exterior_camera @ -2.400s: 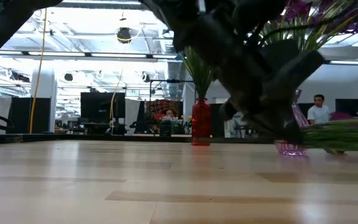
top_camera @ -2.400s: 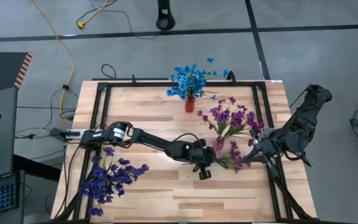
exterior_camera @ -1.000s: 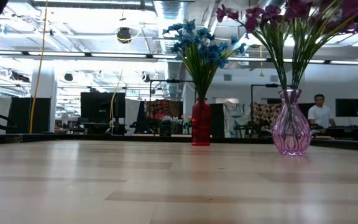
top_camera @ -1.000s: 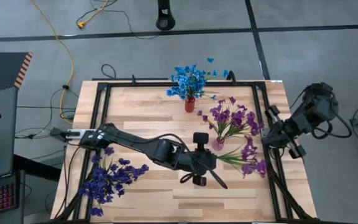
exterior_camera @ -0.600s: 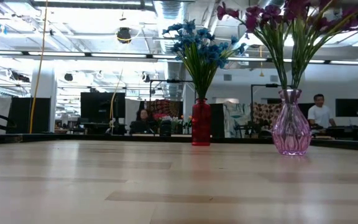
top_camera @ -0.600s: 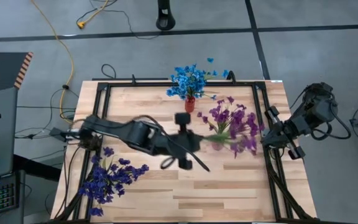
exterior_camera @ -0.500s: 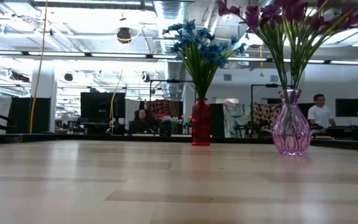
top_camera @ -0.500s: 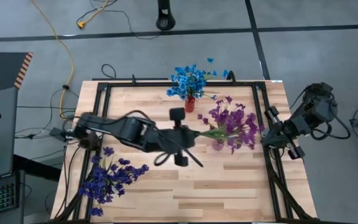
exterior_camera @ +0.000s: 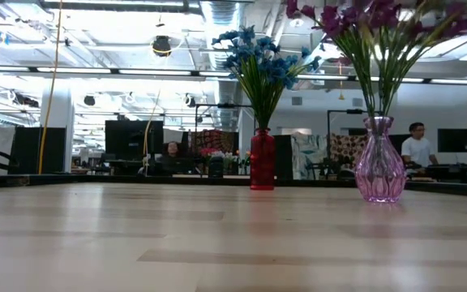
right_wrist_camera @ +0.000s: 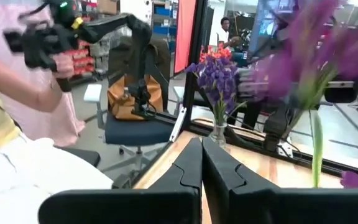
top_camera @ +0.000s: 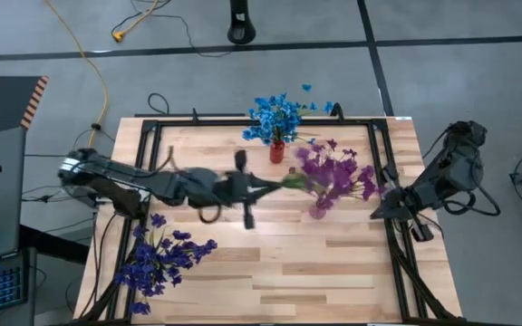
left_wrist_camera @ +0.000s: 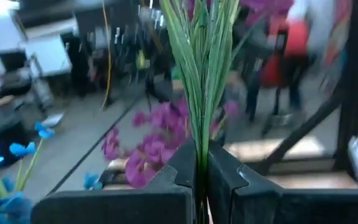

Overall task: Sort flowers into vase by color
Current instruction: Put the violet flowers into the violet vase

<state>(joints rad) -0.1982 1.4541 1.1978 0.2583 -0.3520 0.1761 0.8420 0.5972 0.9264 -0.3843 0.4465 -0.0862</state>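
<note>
My left gripper (top_camera: 268, 185) is over the table's middle, shut on a bunch of magenta-purple flowers (top_camera: 326, 172). Their blossoms reach in among the magenta flowers in the pink glass vase (top_camera: 318, 210), which also shows in the low view (exterior_camera: 379, 170). Blue flowers (top_camera: 275, 116) stand in a red vase (exterior_camera: 262, 160) near the far edge. Dark indigo flowers (top_camera: 159, 261) sit at the near left, in a clear vase (right_wrist_camera: 218, 132). My right gripper (top_camera: 376, 213) is shut and holds nothing, at the table's right edge. My left gripper pinches the bunch's green stems (left_wrist_camera: 201, 158) between its two fingers. It comes level from the table's left, and the stems run on forward along the line of the fingers. The bunch is lifted clear of the table, lying about level, blossoms toward the right.
A black frame (top_camera: 152, 136) runs around the tabletop. Bare wood lies at the near middle (top_camera: 288, 272). People and chairs show in the room beyond, and a person in pale yellow and white stands close to the table in the right wrist view.
My left gripper, still shut on the magenta bunch, has swung from the near middle toward the table's far and left edges. The bunch has gone with it, and its blossoms have moved from near the right of the pink vase to over that vase's flowers.
</note>
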